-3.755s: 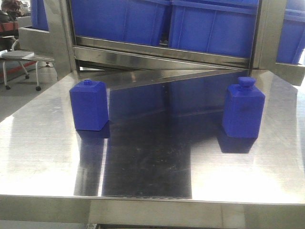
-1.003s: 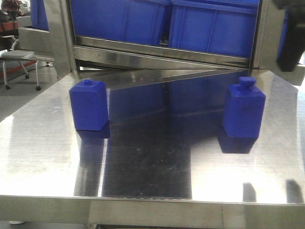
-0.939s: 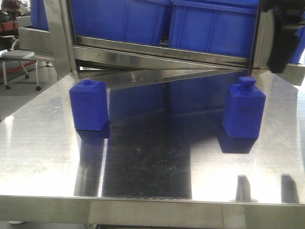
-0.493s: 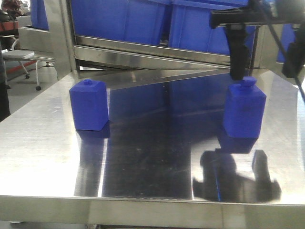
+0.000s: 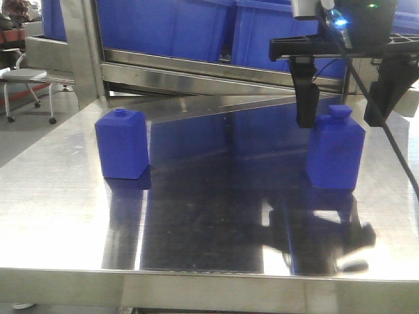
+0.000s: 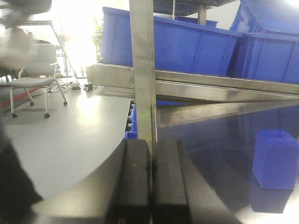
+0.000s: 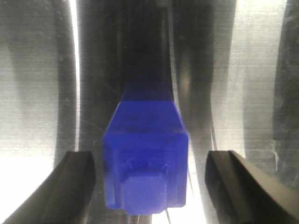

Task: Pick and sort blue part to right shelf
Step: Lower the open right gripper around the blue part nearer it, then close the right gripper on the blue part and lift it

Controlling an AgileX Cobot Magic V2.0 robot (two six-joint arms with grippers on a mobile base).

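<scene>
The blue part (image 5: 336, 152), a dark-blue bottle-shaped block with a capped neck, stands upright at the right of the steel table (image 5: 65, 196). My right gripper (image 5: 340, 108) hangs open over it, one black finger on each side at neck height, not touching. The right wrist view looks straight down on the part (image 7: 145, 161), centred between the open fingers (image 7: 77, 186). My left gripper (image 6: 150, 182) is shut and empty, off to the left; it does not show in the front view.
A squatter blue block with a small stud (image 5: 122, 144) stands at the table's left, also in the left wrist view (image 6: 276, 158). Blue bins (image 5: 288, 36) sit on the steel shelf behind. A shelf post (image 6: 142, 70) rises just ahead of my left gripper.
My right gripper has come in from the upper right and dropped over the blue part, fingers now straddling its neck. Both blue blocks have stayed put.
</scene>
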